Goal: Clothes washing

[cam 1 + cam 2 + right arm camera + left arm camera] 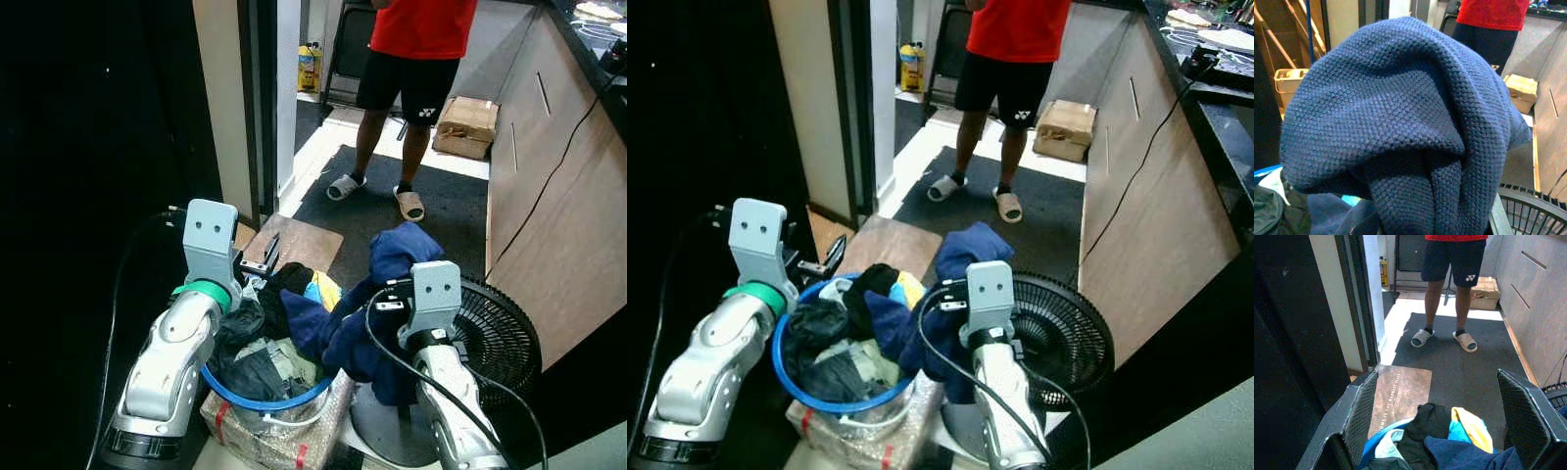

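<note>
Right claw [390, 294] lifts navy garment [392, 257] over basket rim [263, 401].

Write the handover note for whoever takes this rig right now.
Right end effector: shut on the navy garment, partly lifted out of the basket and bunched over the fingers.
Left end effector: open, empty, over the basket's far rim.
Basket: blue-rimmed, in front of the robot, full of clothes. A fan lies to its right.
A person stands ahead on the dark mat.
Done: one garment gripped.
Left: carry it to the washer, then the rest of the clothes. No washer seen from here.
</note>
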Robot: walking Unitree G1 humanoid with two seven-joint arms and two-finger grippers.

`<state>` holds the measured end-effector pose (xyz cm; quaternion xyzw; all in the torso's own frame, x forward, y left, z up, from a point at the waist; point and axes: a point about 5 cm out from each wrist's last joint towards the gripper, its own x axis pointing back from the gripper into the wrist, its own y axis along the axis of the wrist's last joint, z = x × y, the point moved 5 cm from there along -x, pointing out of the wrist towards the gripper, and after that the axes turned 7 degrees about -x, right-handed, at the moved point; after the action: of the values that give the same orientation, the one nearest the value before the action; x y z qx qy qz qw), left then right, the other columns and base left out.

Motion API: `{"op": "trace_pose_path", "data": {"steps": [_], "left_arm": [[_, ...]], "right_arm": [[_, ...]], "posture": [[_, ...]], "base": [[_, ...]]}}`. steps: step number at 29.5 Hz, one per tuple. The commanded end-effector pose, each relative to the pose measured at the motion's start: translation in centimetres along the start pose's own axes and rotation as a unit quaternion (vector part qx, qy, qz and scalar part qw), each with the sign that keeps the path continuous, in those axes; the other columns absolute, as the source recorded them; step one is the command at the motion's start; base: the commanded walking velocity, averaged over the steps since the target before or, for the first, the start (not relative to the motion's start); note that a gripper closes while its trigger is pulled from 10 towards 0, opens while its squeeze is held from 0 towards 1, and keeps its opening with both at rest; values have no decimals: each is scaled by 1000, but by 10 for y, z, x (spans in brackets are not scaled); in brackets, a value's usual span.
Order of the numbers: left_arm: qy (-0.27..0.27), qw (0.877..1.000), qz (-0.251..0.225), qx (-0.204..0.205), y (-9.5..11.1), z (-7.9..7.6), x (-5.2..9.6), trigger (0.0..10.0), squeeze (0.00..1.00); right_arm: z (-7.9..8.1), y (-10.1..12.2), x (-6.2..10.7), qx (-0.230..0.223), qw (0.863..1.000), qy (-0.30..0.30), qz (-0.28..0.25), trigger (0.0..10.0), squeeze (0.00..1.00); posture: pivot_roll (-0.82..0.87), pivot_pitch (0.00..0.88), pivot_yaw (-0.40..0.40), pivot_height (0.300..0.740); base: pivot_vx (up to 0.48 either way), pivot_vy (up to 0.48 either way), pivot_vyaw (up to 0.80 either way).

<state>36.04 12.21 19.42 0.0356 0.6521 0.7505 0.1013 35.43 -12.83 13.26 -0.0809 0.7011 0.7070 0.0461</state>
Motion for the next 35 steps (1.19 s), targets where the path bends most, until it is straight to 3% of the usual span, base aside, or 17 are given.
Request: {"op": "trace_pose_path", "data": {"steps": [1,5,35], "left_arm": [[0,1000,6,-2,-4,2,1,10000,0],[0,1000,8,-3,-5,3,1,10000,0],[-18,1000,2,-18,2,4,-6,10000,0]], "right_arm": [[2,0,2,2,1000,1,-6,10000,0],[3,-1,2,1,1000,1,-4,10000,0],[-5,6,-3,-21,999,-32,-17,10000,0]], "posture": [[76,0,26,733],[77,0,27,733],[80,0,65,733]], "base": [[0,0,0],[0,0,0],[0,0,-800]]}}
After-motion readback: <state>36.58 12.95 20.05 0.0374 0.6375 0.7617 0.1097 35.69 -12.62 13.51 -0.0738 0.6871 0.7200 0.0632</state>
